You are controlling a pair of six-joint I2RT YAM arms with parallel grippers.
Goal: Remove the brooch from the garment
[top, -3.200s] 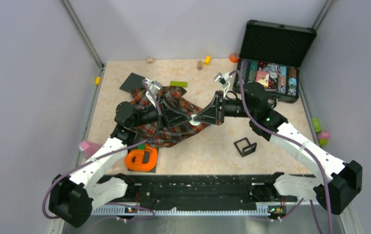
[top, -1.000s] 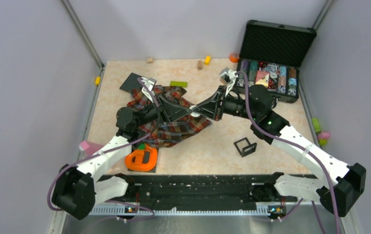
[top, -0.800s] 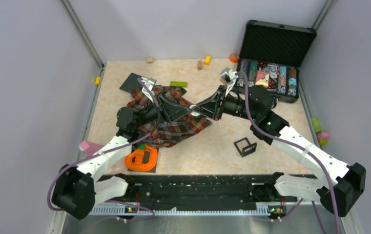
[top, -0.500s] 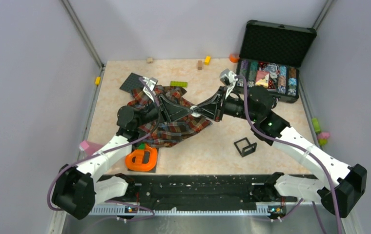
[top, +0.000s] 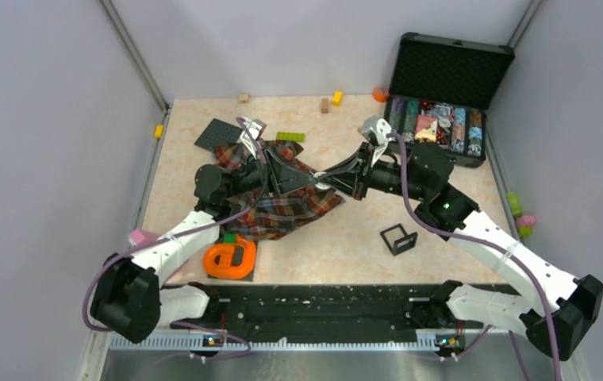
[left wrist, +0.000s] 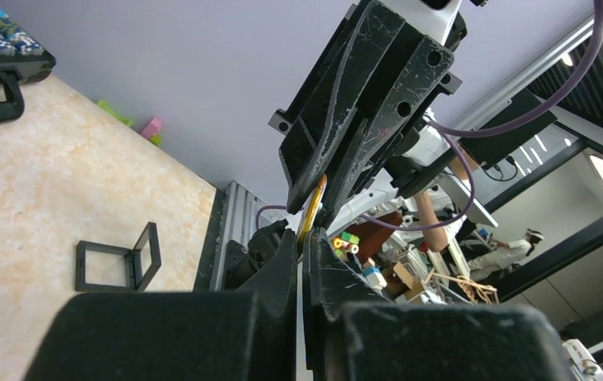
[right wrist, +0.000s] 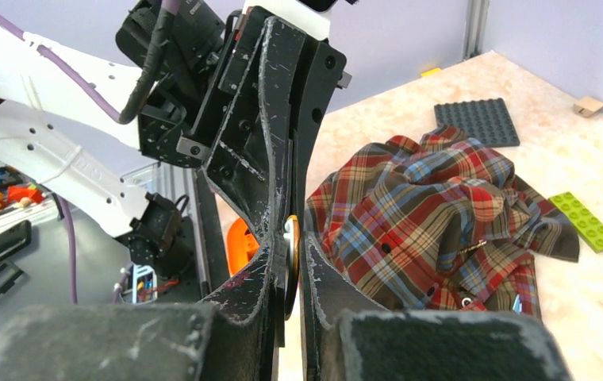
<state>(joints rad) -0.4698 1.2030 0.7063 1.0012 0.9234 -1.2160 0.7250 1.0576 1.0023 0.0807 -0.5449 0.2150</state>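
Observation:
The brooch (right wrist: 289, 254) is a small disc with a gold rim, seen edge-on between the fingers of my right gripper (right wrist: 292, 240), which is shut on it. My left gripper (left wrist: 305, 238) is shut too, and the gold rim (left wrist: 312, 208) runs into the notch between its tips. In the top view both grippers, left (top: 312, 178) and right (top: 323, 180), meet tip to tip at the brooch (top: 317, 180), above the right part of the garment (top: 282, 210). The plaid garment (right wrist: 425, 206) lies crumpled on the table, apart from the disc.
An open chip case (top: 441, 127) stands at the back right. A black wire frame (top: 398, 238) sits right of centre, an orange object (top: 231, 258) below the shirt, a black baseplate (top: 220, 133) and green brick (top: 290, 136) behind it. Small blocks dot the far edge.
Both grippers stay joined at the brooch. The joined tips have shifted slightly toward the far side, and the left wrist has swung further over the shirt.

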